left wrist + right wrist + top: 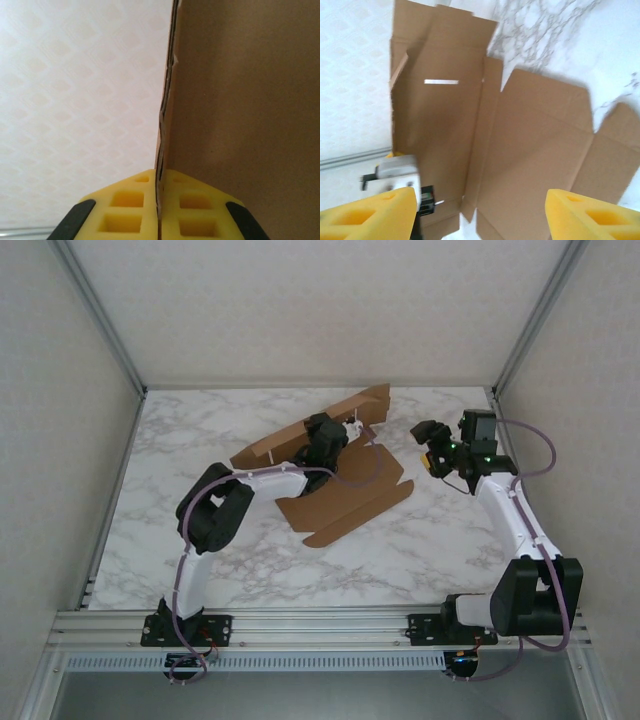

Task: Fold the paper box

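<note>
Where left claw (159, 215) pinches paper box (240, 100), most sits off-frame.

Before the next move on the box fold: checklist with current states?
1. Grip: left claw shut on the edge of the raised panel: ok.
2. Raised panel of the paper box standing up off the table: ok.
3. The right claw open, apart from the cardboard: ok.
4. The front flaps folded up: not ok, lying flat.
5. How deep the edge sits in the left claw: cannot tell.
</note>
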Robot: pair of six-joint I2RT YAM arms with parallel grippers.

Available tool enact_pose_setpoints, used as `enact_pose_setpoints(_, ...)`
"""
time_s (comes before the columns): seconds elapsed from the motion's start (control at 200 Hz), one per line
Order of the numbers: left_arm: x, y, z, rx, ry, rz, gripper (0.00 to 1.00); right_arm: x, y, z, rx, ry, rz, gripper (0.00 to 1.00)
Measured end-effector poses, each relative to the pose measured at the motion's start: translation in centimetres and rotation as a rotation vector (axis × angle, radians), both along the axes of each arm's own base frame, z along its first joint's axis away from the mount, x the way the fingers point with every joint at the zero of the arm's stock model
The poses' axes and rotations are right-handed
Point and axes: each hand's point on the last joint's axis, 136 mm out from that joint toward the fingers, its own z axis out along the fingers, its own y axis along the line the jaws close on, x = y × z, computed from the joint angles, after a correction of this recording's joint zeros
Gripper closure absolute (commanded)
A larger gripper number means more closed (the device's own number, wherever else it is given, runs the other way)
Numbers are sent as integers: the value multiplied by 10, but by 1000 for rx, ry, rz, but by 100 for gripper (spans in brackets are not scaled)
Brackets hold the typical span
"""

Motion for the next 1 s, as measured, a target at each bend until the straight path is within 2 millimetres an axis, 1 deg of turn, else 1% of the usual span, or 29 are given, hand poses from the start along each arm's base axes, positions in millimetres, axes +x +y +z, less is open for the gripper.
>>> enact_pose_setpoints(0.09, -2, -5, 1, 29, -18, -28, 100, 14, 8, 12, 43, -28, 35, 27)
enact_pose_setpoints(0.165, -3, -10, 4, 38, -31, -51, 100, 28, 15, 16, 82, -46, 60, 27)
enact_pose_setpoints(0.235, -5, -15, 5, 45, -40, -70, 100, 39, 21, 10, 115, -42, 81, 26)
enact_pose_setpoints(0.335, -10, -20, 0, 66, -38, -97, 100, 51, 29, -4, 151, -12, 99, 26)
enact_pose_setpoints(0.451, -13, -21, 0, 65, -43, -113, 100, 65, 45, -17, 195, 11, 125, 26)
enact_pose_setpoints(0.586, -16, -21, 0, 64, -44, -125, 100, 83, 63, -22, 243, 2, 152, 30)
enact_pose_setpoints(0.676, -16, -21, 0, 60, -47, -128, 100, 94, 75, -22, 265, -10, 171, 33)
enact_pose_setpoints(0.766, -16, -21, 1, 56, -47, -128, 100, 104, 89, -18, 281, -30, 198, 42)
enact_pose_setpoints(0.836, -16, -21, 0, 53, -46, -129, 100, 109, 97, -18, 288, -43, 214, 54)
enact_pose_setpoints(0.901, -16, -22, 0, 49, -45, -130, 100, 111, 101, -21, 295, -44, 219, 62)
enact_pose_setpoints(1.001, -17, -22, 1, 36, -41, -131, 95, 115, 103, -28, 304, -42, 221, 78)
